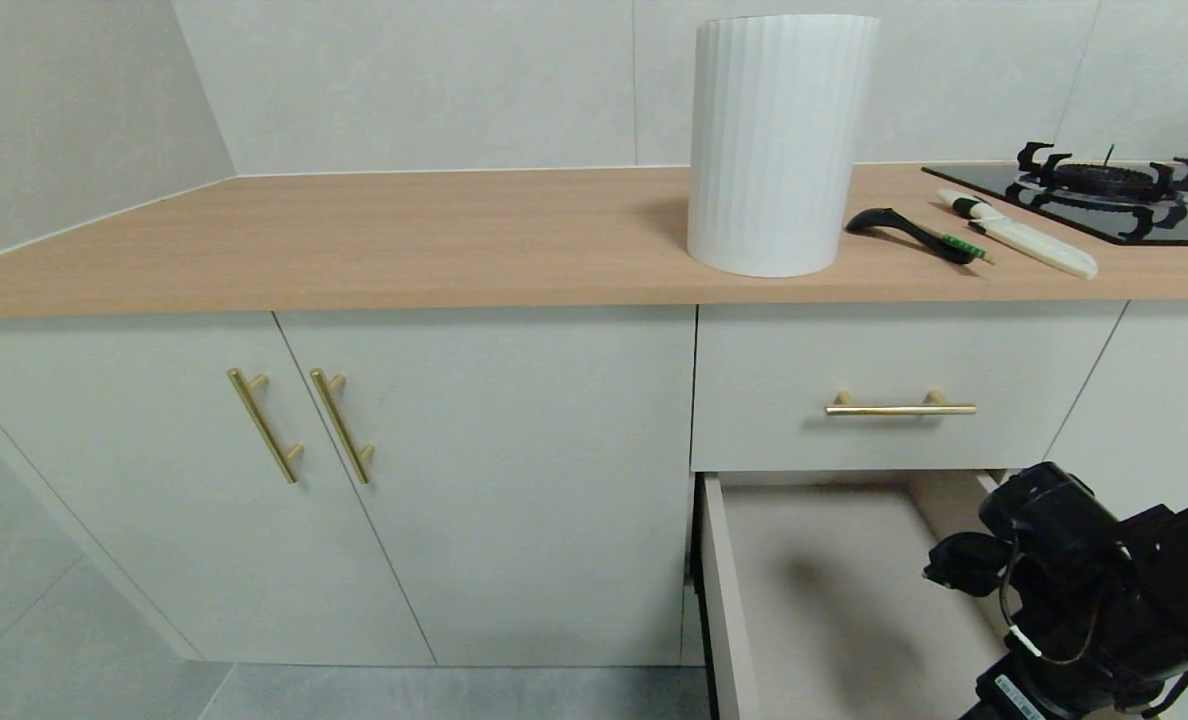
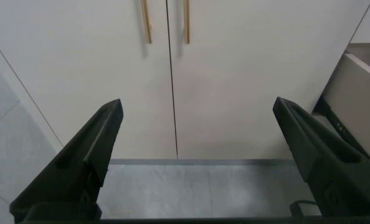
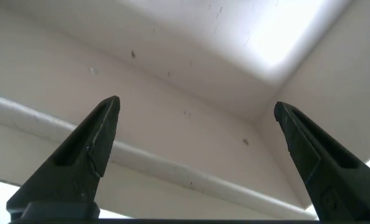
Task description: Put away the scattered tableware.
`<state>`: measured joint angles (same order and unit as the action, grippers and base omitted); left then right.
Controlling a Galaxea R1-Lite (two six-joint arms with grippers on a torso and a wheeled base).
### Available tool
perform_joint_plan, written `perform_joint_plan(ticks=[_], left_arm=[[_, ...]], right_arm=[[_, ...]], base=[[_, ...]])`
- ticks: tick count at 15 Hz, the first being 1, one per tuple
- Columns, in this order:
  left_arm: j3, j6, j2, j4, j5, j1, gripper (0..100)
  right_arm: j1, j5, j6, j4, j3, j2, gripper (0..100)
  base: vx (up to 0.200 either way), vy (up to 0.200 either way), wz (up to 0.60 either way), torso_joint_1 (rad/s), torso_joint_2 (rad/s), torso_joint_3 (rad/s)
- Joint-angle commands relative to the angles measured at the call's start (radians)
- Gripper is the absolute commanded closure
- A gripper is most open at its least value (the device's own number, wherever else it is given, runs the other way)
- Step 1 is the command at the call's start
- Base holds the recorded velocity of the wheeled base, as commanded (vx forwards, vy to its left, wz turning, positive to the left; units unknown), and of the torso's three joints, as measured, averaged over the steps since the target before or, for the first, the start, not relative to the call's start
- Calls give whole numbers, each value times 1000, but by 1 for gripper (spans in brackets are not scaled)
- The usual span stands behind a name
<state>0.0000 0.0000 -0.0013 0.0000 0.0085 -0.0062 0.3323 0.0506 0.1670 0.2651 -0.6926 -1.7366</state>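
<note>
Head view, quick pass. Long wood-grain surface (image 1: 404, 240), matte, flat, straight front edge, set against pale smooth wall tiles. On it a tall white canister (image 1: 779, 140), cylindrical, vertically ribbed, upright. Just beside the canister, on the hob side, a black utensil (image 1: 909, 232): curved glossy handle, slim green tip, lying flat. Next to that, a thin gap between, a white knife (image 1: 1019, 235): long, smooth, rounded near end, black band toward the far end, lying flat just beside the hob's front edge. Black glass hob (image 1: 999, 183) with a black metal pan grate, at the surface's right end.

Below: plain off-white cabinet doors (image 1: 484, 480) with slim brass bar handles. Then a closed drawer front with a brass bar handle (image 1: 900, 407). Under it an open drawer (image 1: 834, 590), beige, smooth-bottomed, low-walled. Right arm (image 1: 1104, 590), black, bulky, cabled, over the open drawer's right part.

Right wrist view: right pincer (image 3: 194, 106) spread wide, two black tapered fingers far apart, gripping nothing, facing smooth beige panels that meet in a corner.

Left wrist view: left pincer (image 2: 197, 109) likewise spread wide, holding nothing, low in front of the cabinet doors. Grey tiled floor (image 2: 197, 186) beneath, open drawer's side wall close by.

Both utensils up on the surface, well apart from either pincer.
</note>
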Motion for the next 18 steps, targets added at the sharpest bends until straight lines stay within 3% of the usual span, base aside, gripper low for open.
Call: perform_joint_plan(ticks=[1,5,9,11,18], left_arm=[[0,0,1,0,1,0,0],[0,0,1,0,1,0,0],[0,0,1,0,1,0,0],[0,0,1,0,1,0,0],[0,0,1,0,1,0,0]], right_arm=[[-1,2,-3,-3,-7,3,0],[-16,-2,-139,-37,-94,48,0],[-36,0,-188,-296,-51,135,0],[-39,-2,-187,-362,-33,183,0],[-39,-2,-178,-412,-19,318,0]], base=[[0,0,0,0,0,0],[0,0,0,0,0,0],[0,0,0,0,0,0],[0,0,0,0,0,0],[0,0,0,3,-16,-8]])
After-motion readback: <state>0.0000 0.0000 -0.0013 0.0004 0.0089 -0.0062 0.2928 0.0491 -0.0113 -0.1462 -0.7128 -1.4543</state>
